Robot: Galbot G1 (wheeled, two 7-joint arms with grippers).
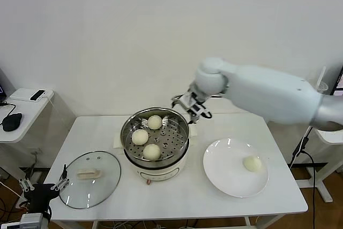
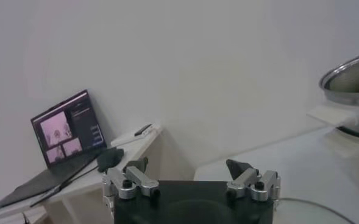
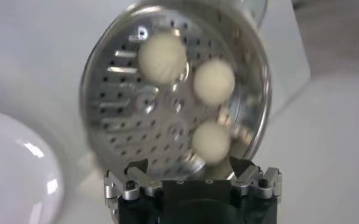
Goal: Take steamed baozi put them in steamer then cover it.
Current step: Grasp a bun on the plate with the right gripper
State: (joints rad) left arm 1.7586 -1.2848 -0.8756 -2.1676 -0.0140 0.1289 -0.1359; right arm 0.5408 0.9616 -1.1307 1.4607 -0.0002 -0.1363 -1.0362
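Three smooth cream-white buns [image 1: 151, 138] sit in the shiny perforated steel steamer basket [image 1: 155, 132] — a fourth bun [image 1: 252, 163] rests on the flat white plate [image 1: 236, 174], at the steamer's 4 o'clock. The right gripper [image 1: 191, 105] hangs at the basket's 1 o'clock rim, jaws spread, empty. The clear glass lid [image 1: 89, 179] lies at 8 o'clock; the left gripper [image 1: 44, 187] is parked beside it — also spread.

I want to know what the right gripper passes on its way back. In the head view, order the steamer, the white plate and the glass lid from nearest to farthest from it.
From the open right gripper, behind the steamer's right rim:
1. Steamer, right beside it, centre of the table.
2. White plate, front right.
3. Glass lid, front left, farthest.
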